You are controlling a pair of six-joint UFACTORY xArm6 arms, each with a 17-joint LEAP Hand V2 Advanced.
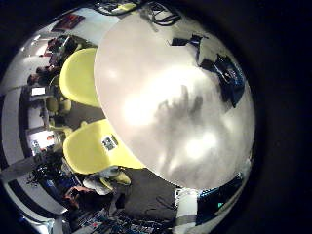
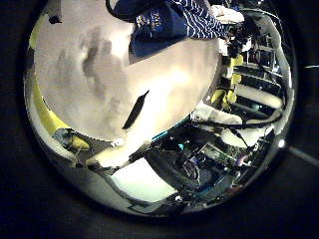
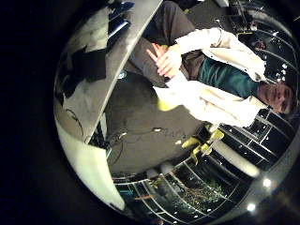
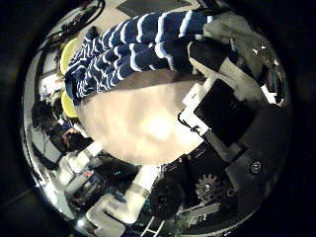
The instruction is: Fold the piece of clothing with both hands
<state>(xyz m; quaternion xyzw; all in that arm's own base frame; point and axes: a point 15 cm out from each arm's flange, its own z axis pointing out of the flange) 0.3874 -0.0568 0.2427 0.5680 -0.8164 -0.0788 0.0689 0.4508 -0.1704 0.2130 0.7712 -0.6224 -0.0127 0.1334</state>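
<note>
Shirt [image 4: 133, 49], striped navy-white, lies bunched on table [image 4: 148, 128], upper part of right thumb-side frame. Soft, light, limp: you should pinch hem or shoulder edges. Long axis runs across frame; facing unclear. Right hand [image 4: 232, 94] fingers beside shirt, apparently uncurled, holding nothing. Left hand: cannot tell.

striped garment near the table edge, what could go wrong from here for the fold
1. The navy and white striped garment lies bunched rather than flat on the white table, so a fold may trap wrinkles.
2. In the left thumb side palm view the garment sits off at the table's rim, not under that palm; the left robot hand may close on bare tabletop.
</note>
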